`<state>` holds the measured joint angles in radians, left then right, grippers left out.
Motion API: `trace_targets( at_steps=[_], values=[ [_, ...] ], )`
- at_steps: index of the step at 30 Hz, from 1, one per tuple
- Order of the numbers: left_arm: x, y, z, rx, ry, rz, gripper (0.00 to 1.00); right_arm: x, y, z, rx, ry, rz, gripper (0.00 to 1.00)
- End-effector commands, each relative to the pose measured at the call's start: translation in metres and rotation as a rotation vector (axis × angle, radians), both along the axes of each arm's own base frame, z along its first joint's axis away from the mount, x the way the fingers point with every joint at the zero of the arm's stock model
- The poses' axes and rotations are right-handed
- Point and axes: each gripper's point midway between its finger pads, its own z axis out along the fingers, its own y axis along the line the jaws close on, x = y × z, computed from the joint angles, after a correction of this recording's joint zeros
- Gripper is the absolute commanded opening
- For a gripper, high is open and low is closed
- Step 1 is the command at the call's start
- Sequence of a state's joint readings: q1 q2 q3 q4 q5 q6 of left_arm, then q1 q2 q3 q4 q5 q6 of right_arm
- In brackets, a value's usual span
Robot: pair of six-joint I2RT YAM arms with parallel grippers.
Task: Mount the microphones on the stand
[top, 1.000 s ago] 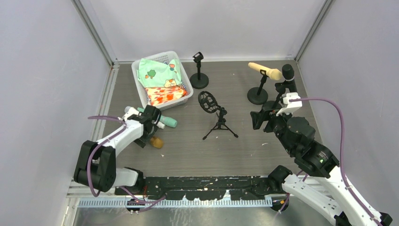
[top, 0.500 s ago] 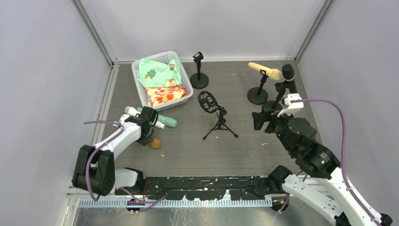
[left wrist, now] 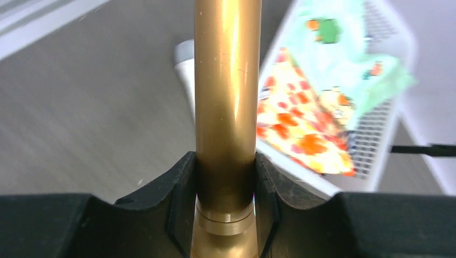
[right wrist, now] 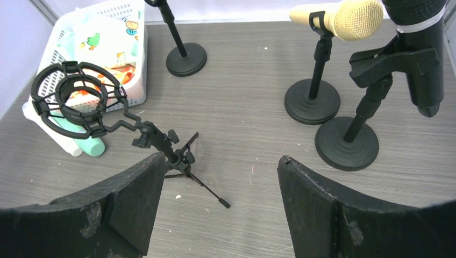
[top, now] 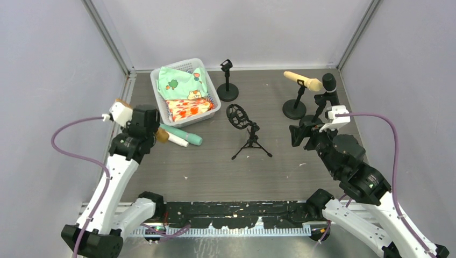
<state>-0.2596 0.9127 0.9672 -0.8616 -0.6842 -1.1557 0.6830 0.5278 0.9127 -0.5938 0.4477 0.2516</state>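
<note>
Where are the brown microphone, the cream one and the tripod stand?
brown microphone (left wrist: 227,97), left wrist view, its shaft.
cream microphone (right wrist: 356,19), right wrist view, its head.
tripod stand (top: 252,135), top view, its column.

We see a white plastic basket (top: 185,61) with lattice walls, sitting far left on the table (top: 215,172), which has a grey wood-grain top. Two folded cloths lie in the basket. A pale green cloth (top: 180,83) with small tree prints fills the far part. An orange-and-red flowered cloth (top: 188,109) sits at the near end, touching the green one. Plain grey walls (top: 236,27) stand on three sides. Metal frame posts (top: 106,32) stand at the far corners.
</note>
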Motion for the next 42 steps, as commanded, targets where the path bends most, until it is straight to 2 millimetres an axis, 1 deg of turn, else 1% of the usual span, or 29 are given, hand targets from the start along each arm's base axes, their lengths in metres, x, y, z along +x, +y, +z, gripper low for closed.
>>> trace_targets(
  at_steps=[1, 2, 4, 5, 6, 7, 10, 11, 13, 15, 18, 21, 22, 25, 30, 31, 35, 36, 42],
  values=[
    [0.043, -0.032, 0.069, 0.104, -0.15, -0.306, 0.01, 0.003, -0.001, 0.04, 0.068, -0.127, -0.005, 0.81],
    [0.054, -0.047, 0.086, 0.101, -0.209, -0.38, 0.01, 0.004, 0.002, 0.046, 0.085, -0.151, 0.005, 0.81],
    [0.068, -0.082, 0.108, 0.107, -0.304, -0.545, 0.01, 0.005, 0.007, 0.056, 0.113, -0.183, 0.028, 0.81],
    [0.073, -0.101, 0.119, 0.116, -0.351, -0.622, 0.0, 0.005, 0.011, 0.061, 0.127, -0.196, 0.042, 0.81],
    [0.075, -0.123, 0.13, 0.13, -0.393, -0.712, 0.0, 0.005, 0.014, 0.066, 0.141, -0.205, 0.055, 0.81],
    [0.076, -0.146, 0.136, 0.151, -0.413, -0.804, 0.01, 0.005, 0.019, 0.071, 0.158, -0.21, 0.074, 0.81],
    [0.067, -0.207, 0.157, 0.228, -0.485, -1.036, 0.01, 0.006, 0.036, 0.086, 0.21, -0.22, 0.142, 0.81],
    [0.063, -0.222, 0.163, 0.255, -0.511, -1.093, 0.01, 0.006, 0.042, 0.092, 0.232, -0.224, 0.165, 0.81],
    [0.055, -0.243, 0.178, 0.292, -0.568, -1.17, 0.01, 0.007, 0.054, 0.105, 0.287, -0.24, 0.207, 0.81],
    [0.048, -0.252, 0.193, 0.317, -0.625, -1.214, 0.01, 0.01, 0.066, 0.118, 0.345, -0.257, 0.243, 0.81],
    [0.037, -0.256, 0.215, 0.363, -0.695, -1.263, 0.01, 0.019, 0.088, 0.132, 0.418, -0.262, 0.298, 0.81],
    [0.021, -0.263, 0.228, 0.385, -0.764, -1.356, 0.0, 0.031, 0.11, 0.143, 0.479, -0.261, 0.343, 0.83],
    [0.016, -0.266, 0.231, 0.388, -0.785, -1.383, 0.0, 0.036, 0.117, 0.151, 0.509, -0.273, 0.358, 0.83],
    [0.009, -0.272, 0.234, 0.393, -0.822, -1.431, 0.0, 0.048, 0.137, 0.167, 0.593, -0.286, 0.397, 0.84],
    [0.007, -0.274, 0.24, 0.407, -0.852, -1.446, 0.01, 0.067, 0.169, 0.187, 0.704, -0.303, 0.47, 0.85],
    [0.007, -0.274, 0.242, 0.409, -0.858, -1.444, 0.01, 0.067, 0.178, 0.189, 0.715, -0.297, 0.51, 0.85],
    [0.009, -0.278, 0.242, 0.414, -0.86, -1.453, 0.01, 0.076, 0.199, 0.192, 0.753, -0.284, 0.573, 0.85],
    [0.01, -0.279, 0.241, 0.414, -0.857, -1.455, 0.0, 0.078, 0.205, 0.19, 0.755, -0.278, 0.588, 0.85],
    [0.013, -0.286, 0.238, 0.397, -0.851, -1.479, 0.0, 0.078, 0.223, 0.191, 0.742, -0.269, 0.674, 0.84]
  ],
)
